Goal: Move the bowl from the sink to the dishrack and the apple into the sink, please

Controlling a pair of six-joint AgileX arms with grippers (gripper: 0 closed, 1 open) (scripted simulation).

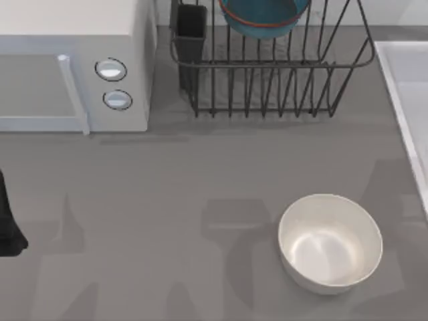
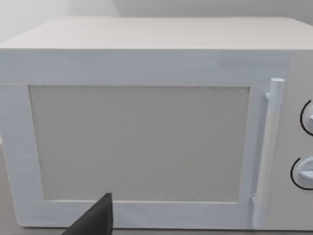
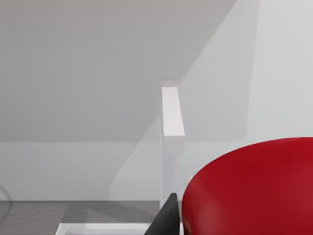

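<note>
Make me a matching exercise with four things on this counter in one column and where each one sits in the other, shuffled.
Things:
1. blue bowl
2. white bowl
3. microwave
4. apple

Places:
A. far left of the counter
B. close in front of the right wrist camera
C. inside the dishrack
D. on the counter, nearer than the rack

Pairs: 1-C, 2-D, 3-A, 4-B

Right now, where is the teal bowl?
The teal bowl sits in the dishrack at the back of the top view, right of the microwave and the black utensil cup.
</note>
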